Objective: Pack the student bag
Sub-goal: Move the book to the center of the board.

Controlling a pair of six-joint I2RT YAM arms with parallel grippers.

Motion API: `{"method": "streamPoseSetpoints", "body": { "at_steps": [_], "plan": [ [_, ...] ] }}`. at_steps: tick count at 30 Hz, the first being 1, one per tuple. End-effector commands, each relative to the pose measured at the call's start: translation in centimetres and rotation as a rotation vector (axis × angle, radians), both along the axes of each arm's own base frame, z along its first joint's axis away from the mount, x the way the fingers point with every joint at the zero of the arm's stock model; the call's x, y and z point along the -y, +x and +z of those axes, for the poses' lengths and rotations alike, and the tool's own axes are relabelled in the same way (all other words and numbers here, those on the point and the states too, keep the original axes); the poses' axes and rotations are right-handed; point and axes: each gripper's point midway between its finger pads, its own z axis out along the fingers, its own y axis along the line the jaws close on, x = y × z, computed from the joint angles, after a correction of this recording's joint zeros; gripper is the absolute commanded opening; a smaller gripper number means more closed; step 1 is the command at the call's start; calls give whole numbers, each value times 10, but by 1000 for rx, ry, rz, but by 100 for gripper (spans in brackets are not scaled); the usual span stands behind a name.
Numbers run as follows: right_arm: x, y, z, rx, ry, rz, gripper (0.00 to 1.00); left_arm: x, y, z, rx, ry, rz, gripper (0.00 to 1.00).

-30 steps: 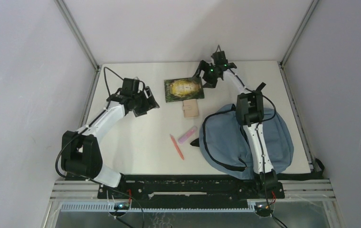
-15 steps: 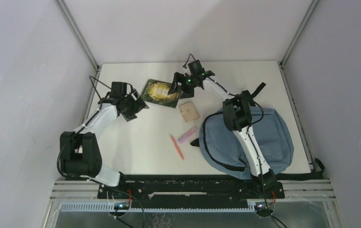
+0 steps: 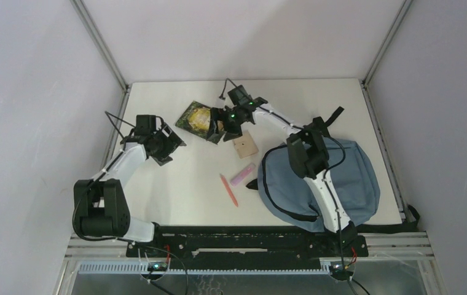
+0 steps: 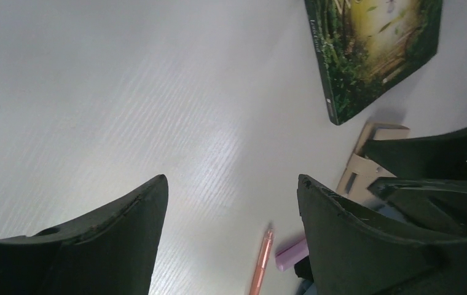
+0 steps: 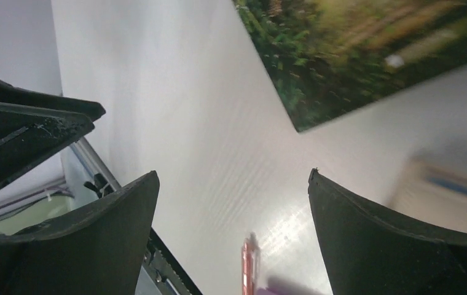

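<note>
On the surface (image 3: 169, 184) I count one blue student bag (image 3: 357, 178); left of it lie one green book (image 3: 194, 117), one tan block (image 3: 245, 146), one pink pen (image 3: 228, 190), one purple stick (image 3: 242, 175).

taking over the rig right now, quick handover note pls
left pincer: open, empty, over the white table, left of the green picture-cover book.
right pincer: open, empty, at the book's right edge, not gripping it.
dusty-blue fabric backpack: lying on the table's right side, under the right arm.
done: nothing visibly packed.
left to do: book, tan cardboard piece, pink pen and lilac stick all lie outside the bag.
</note>
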Motion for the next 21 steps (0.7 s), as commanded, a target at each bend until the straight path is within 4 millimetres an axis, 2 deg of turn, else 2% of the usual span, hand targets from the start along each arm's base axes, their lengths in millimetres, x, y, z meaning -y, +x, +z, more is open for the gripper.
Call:
{"method": "streamPoseSetpoints", "body": {
  "at_steps": [1, 3, 6, 11, 13, 17, 21],
  "plan": [
    [48, 57, 59, 188, 5, -201, 99, -11, 6, 18, 91, -18, 62, 81],
    [63, 80, 53, 180, -14, -305, 99, -8, 7, 16, 89, -38, 63, 81],
    [72, 112, 40, 157, -15, -400, 99, -3, 9, 9, 71, -70, 56, 82],
    [68, 158, 23, 123, 33, -500, 99, 8, 12, -9, 9, -113, -4, 82],
    [63, 171, 15, 98, 85, -538, 99, 11, 11, -15, -14, -128, -9, 82],
    [41, 175, 8, 53, 189, -543, 99, 11, 14, -16, -18, -146, 3, 82],
    [9, 160, 6, 46, 225, -480, 100, 8, 21, -17, -15, -172, 21, 82]
  ]
}}
